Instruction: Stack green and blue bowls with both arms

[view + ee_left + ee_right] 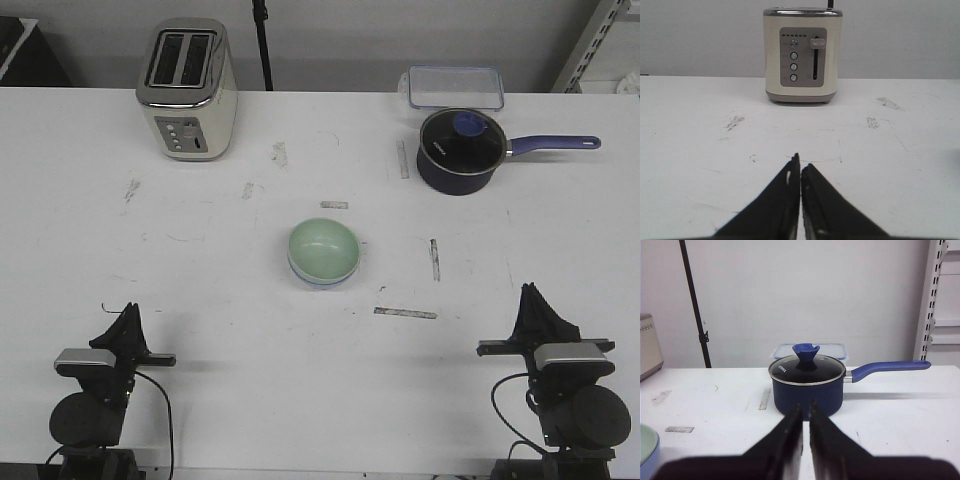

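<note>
The pale green bowl sits nested inside the blue bowl at the middle of the table; only a thin blue rim shows under it. Part of the pair appears at the edge of the right wrist view, the green bowl over the blue bowl. My left gripper rests near the front left edge, shut and holding nothing, well away from the bowls. My right gripper rests near the front right edge, also shut and holding nothing. In the wrist views the left gripper and the right gripper each have their fingers together.
A cream toaster stands at the back left. A dark blue lidded saucepan with its handle pointing right stands at the back right, a clear lidded container behind it. Short tape strips lie on the white table.
</note>
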Tool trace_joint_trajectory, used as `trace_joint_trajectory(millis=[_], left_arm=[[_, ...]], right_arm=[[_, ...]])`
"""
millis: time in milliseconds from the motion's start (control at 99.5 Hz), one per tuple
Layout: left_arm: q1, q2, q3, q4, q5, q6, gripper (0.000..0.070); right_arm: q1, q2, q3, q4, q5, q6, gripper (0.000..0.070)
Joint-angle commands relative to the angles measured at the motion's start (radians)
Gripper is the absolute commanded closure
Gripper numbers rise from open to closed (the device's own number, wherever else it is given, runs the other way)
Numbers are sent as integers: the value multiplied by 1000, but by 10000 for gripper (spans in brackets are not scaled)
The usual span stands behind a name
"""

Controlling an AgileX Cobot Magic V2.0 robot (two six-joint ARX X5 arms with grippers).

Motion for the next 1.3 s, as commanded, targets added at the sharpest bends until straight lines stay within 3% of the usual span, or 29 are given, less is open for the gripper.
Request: trace_joint_trajectory(millis=[0,1286], left_arm=[[-1,-6,-11,13,-4,8,699],[-6,-6,-46,26,3,8,699]], right_arm=[[0,0,-4,11,1,9,685],[0,0,-4,12,1,9,685]])
